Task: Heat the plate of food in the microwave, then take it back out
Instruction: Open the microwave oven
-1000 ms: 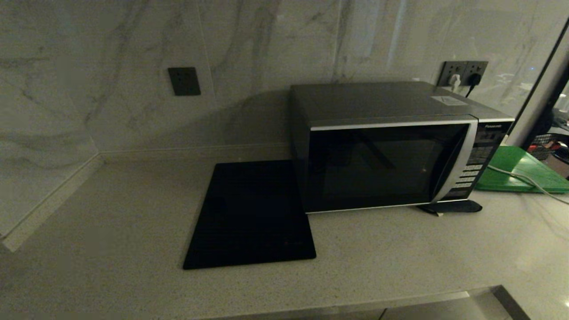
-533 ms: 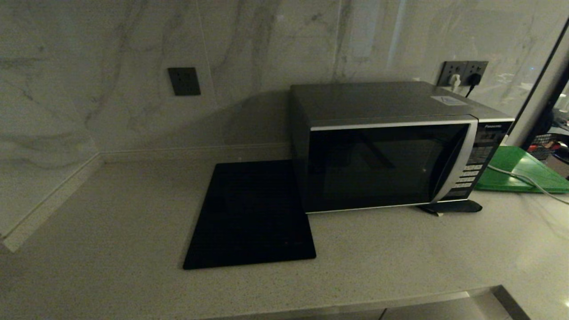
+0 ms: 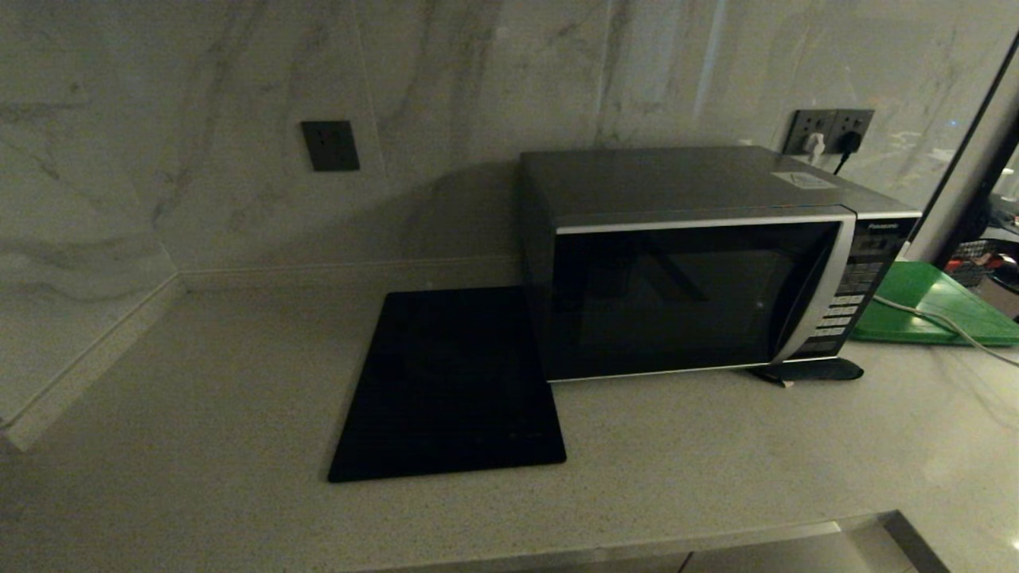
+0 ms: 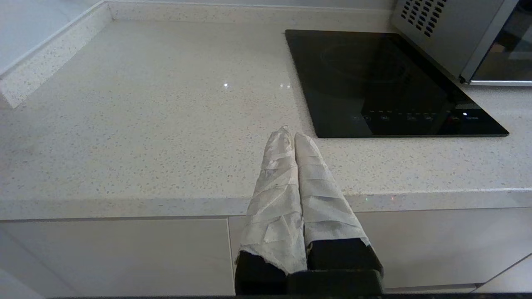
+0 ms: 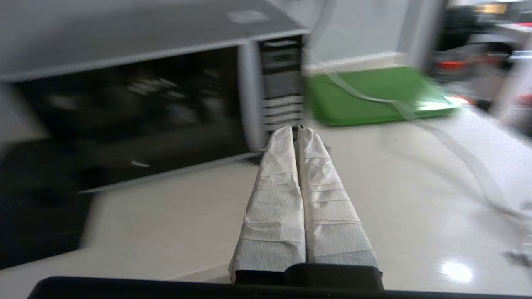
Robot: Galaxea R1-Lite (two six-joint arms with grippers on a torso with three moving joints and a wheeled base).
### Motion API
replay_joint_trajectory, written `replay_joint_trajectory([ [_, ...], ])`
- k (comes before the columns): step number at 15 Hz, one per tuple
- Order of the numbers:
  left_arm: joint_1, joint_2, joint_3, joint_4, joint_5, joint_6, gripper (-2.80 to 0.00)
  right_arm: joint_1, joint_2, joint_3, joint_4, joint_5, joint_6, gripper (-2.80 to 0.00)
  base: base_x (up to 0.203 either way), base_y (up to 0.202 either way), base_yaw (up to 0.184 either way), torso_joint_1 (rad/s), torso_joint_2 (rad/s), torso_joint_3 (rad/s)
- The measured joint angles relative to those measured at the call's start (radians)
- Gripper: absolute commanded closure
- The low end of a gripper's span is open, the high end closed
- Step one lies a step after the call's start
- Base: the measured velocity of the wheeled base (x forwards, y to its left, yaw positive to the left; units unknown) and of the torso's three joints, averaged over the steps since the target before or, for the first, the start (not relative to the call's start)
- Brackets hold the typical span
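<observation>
The silver-grey microwave point(image 3: 700, 263) stands on the counter with its dark door closed and its curved handle point(image 3: 816, 290) beside the button panel point(image 3: 856, 294). The plate of food is out of view. Neither arm shows in the head view. My left gripper point(image 4: 291, 133) is shut and empty, hanging over the counter's front edge near the cooktop. My right gripper point(image 5: 296, 131) is shut and empty, high over the counter, pointing at the microwave point(image 5: 166, 91) near its button panel point(image 5: 282, 83).
A flat black cooktop point(image 3: 450, 386) lies left of the microwave, also in the left wrist view point(image 4: 386, 83). A green board point(image 3: 931, 306) with a white cable point(image 3: 939, 322) across it lies to the right. Wall sockets point(image 3: 828, 131) sit behind the microwave.
</observation>
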Motion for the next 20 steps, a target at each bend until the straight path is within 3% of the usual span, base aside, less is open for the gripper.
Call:
replay_joint_trajectory([
  [5, 0.0, 0.0, 0.0, 0.0, 0.0, 0.0, 0.0, 0.0, 0.166, -0.055, -0.002, -0.204, -0.092, 0.0, 0.0, 0.0, 0.0, 0.0, 0.0, 0.0],
  [11, 0.0, 0.0, 0.0, 0.0, 0.0, 0.0, 0.0, 0.0, 0.269, -0.069, -0.018, -0.319, -0.133, 0.0, 0.0, 0.0, 0.0, 0.0, 0.0, 0.0],
  [13, 0.0, 0.0, 0.0, 0.0, 0.0, 0.0, 0.0, 0.0, 0.3, -0.051, -0.023, -0.457, -0.135, 0.0, 0.0, 0.0, 0.0, 0.0, 0.0, 0.0],
  [17, 0.0, 0.0, 0.0, 0.0, 0.001, 0.0, 0.0, 0.0, 0.398, -0.003, -0.133, -0.822, -0.136, 0.0, 0.0, 0.0, 0.0, 0.0, 0.0, 0.0],
  [20, 0.0, 0.0, 0.0, 0.0, 0.0, 0.0, 0.0, -0.002, 0.538, -0.003, -0.229, -0.944, -0.122, 0.0, 0.0, 0.0, 0.0, 0.0, 0.0, 0.0],
])
